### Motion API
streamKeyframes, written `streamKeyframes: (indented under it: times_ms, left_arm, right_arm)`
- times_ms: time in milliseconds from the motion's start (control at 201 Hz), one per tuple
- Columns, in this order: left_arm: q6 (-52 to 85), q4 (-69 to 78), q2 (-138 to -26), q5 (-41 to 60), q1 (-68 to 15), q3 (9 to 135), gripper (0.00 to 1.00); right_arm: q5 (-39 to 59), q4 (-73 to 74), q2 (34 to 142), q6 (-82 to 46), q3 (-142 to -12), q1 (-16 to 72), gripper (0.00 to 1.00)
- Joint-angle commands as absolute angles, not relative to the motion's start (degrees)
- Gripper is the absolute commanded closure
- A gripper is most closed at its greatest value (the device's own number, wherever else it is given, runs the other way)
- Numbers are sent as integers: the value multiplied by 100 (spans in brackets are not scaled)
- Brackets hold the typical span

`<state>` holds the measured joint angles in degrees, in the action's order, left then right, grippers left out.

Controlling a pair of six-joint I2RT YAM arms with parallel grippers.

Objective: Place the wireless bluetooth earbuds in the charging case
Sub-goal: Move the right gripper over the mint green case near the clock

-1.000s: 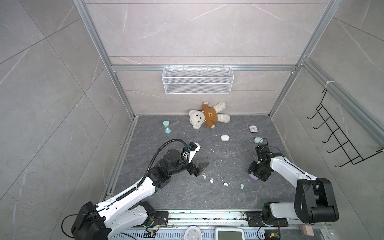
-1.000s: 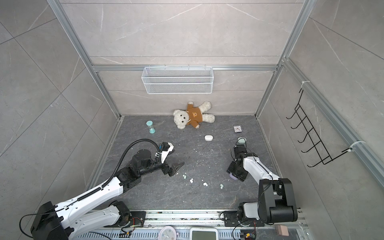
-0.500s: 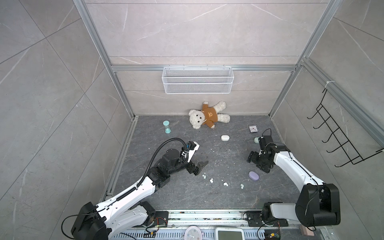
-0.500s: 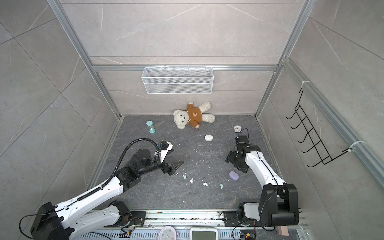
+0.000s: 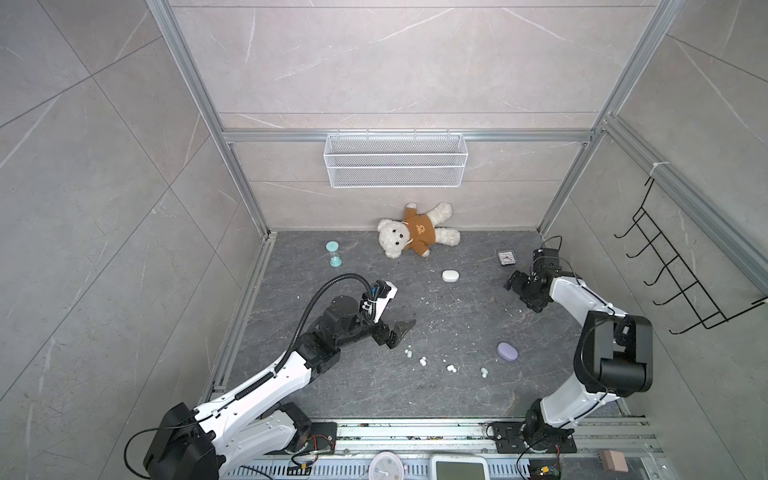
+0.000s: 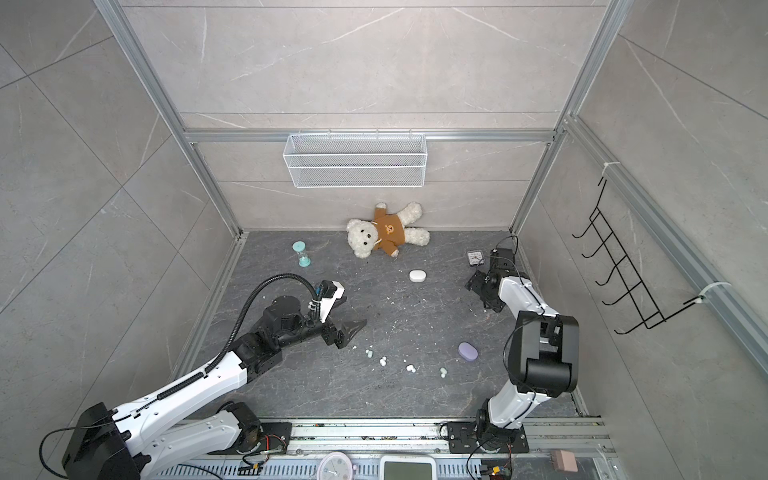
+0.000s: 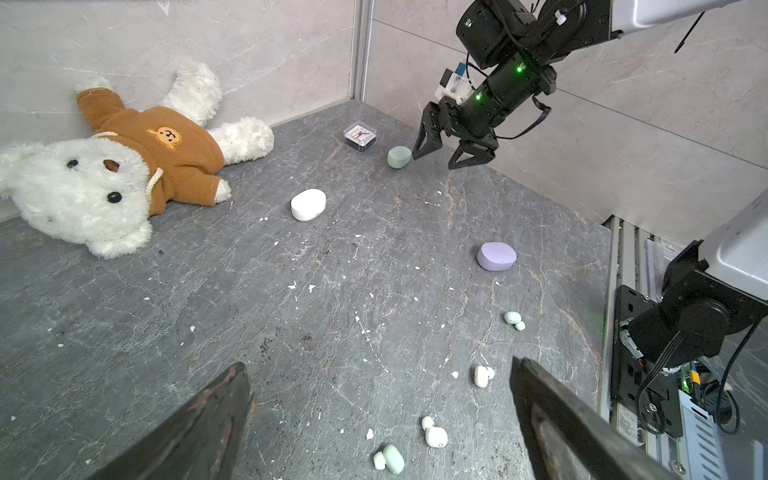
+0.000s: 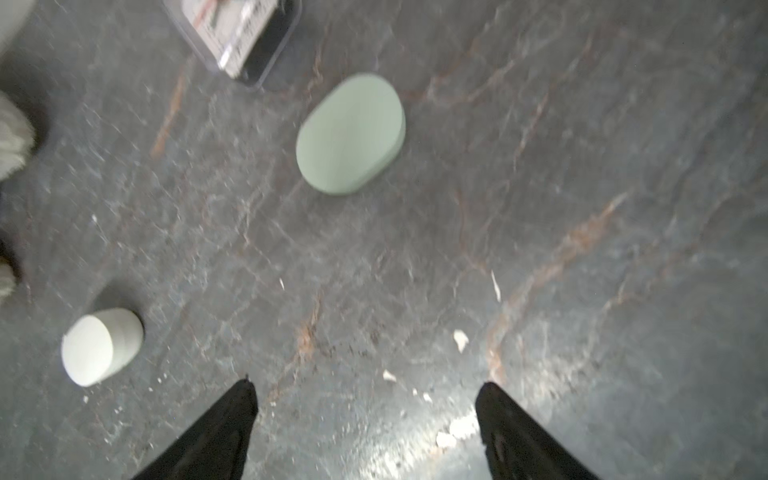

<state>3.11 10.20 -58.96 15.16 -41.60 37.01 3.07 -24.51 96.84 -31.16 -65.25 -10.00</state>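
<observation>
The left tool (image 7: 378, 365) shows its two dark fingers spread wide above the grey desk (image 7: 208, 311), with nothing between them. Just ahead lie the earbuds (image 7: 436, 436) in four little clusters, mint and white, among white crumbs. Farther off sit a lilac charging case (image 7: 496, 256), a white charging case (image 7: 308, 204) and a mint charging case (image 7: 399, 157). The mint one is just beside the right tool (image 7: 434, 161), whose jaws stand apart and empty. A teddy bear (image 7: 112, 183) lies against the wall.

High stereo pair, low wrist views, shared floor (image 5: 415, 399)
</observation>
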Motion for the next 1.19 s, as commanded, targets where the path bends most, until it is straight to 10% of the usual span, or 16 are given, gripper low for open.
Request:
streamKeyframes:
  times_ms: [0,1189]
  left_arm:
    - [413,1248,-5853,1605,-4122,3674,0]
    - [448,1337,-6108,1775,-3894,3772,0]
  right_arm:
    - [572,-1735,10026,-3064,-6773,-1239,11]
    - [2265,-2191,12471,-2074,-9156,-1547,7]
